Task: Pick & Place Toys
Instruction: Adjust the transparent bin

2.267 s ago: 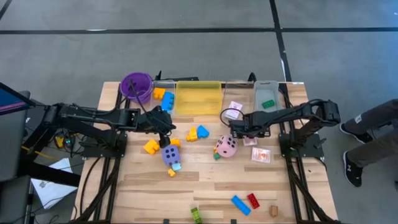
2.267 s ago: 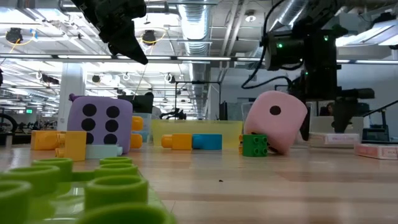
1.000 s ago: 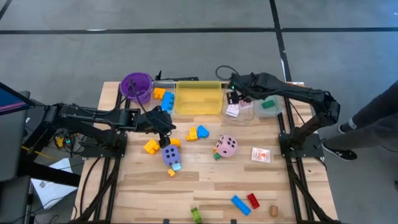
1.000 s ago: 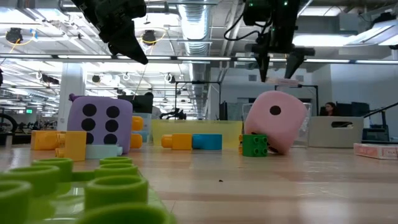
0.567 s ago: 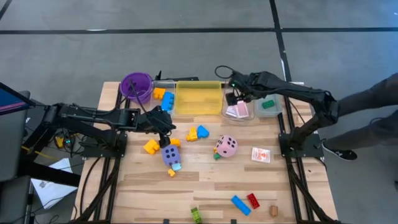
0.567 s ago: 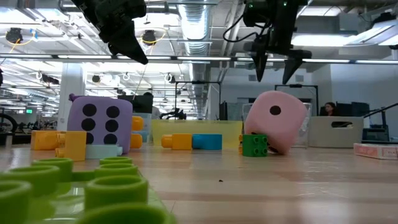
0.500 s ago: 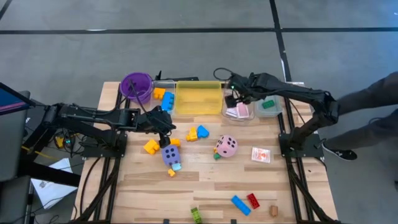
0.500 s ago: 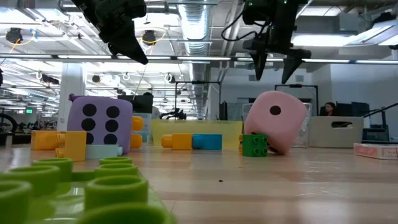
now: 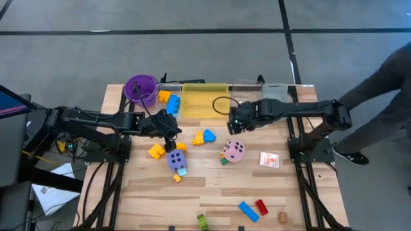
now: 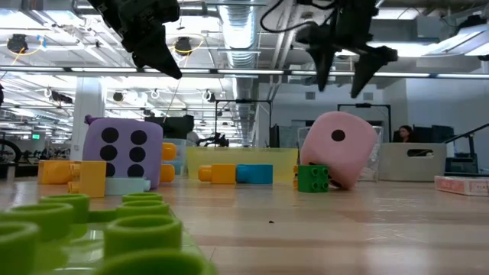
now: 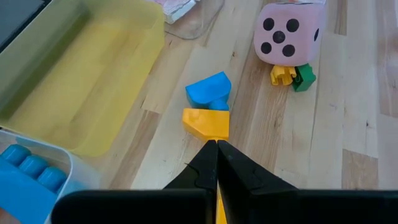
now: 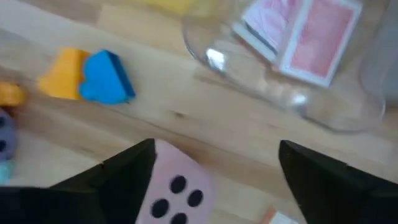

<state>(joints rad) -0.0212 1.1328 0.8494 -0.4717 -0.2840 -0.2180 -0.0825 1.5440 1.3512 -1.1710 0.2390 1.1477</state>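
Nearest us, a green block (image 10: 92, 237). Next we list the purple die (image 9: 175, 160) and pink die (image 9: 233, 151) mid-table, the left gripper (image 9: 169, 126) clenched and empty above the purple one, the right gripper (image 9: 234, 124) spread wide and empty above the pink one. Farthest, pink cards (image 12: 303, 38) in the clear tray (image 12: 214, 58).

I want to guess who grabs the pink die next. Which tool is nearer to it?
Right. The right tool, open, hangs just above the pink die, toward the trays. The left tool, shut, sits farther off, over the purple die.
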